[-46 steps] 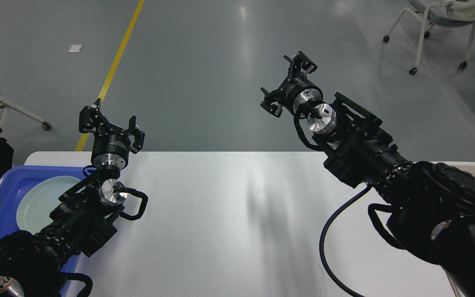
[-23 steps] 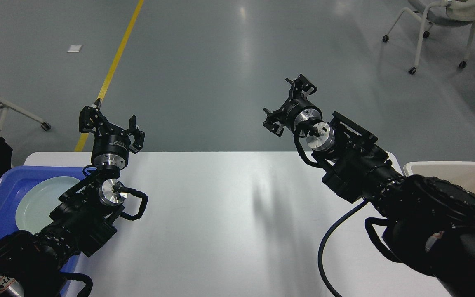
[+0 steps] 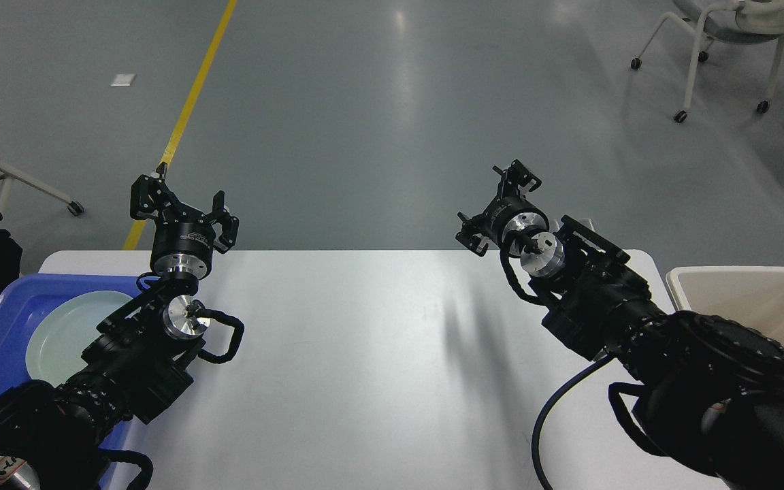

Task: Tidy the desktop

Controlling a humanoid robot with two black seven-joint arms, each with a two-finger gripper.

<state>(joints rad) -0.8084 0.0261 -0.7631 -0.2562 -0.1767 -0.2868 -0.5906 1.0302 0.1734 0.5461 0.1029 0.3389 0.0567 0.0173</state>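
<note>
The large smooth white rectangular desktop (image 3: 365, 367) with rounded corners fills the lower half of the head view, its long axis running left to right and its far edge lying level across the picture against the grey floor. Its middle is bare apart from soft shadows.

At the desktop's left edge sits a blue plastic tray (image 3: 4, 320), holding a pale round plate (image 3: 65, 333) partly covered by the left arm. At the right edge stands a cream rectangular bin (image 3: 759, 292), its rim showing behind the right arm.

The left gripper (image 3: 183, 204) is held above the far left corner of the desktop, pointing up and away, its two black fingers spread apart and holding nothing. The right gripper (image 3: 501, 207) hangs over the far edge toward the right corner, tilted up and to the left; its fingers are likewise parted and empty.
</note>
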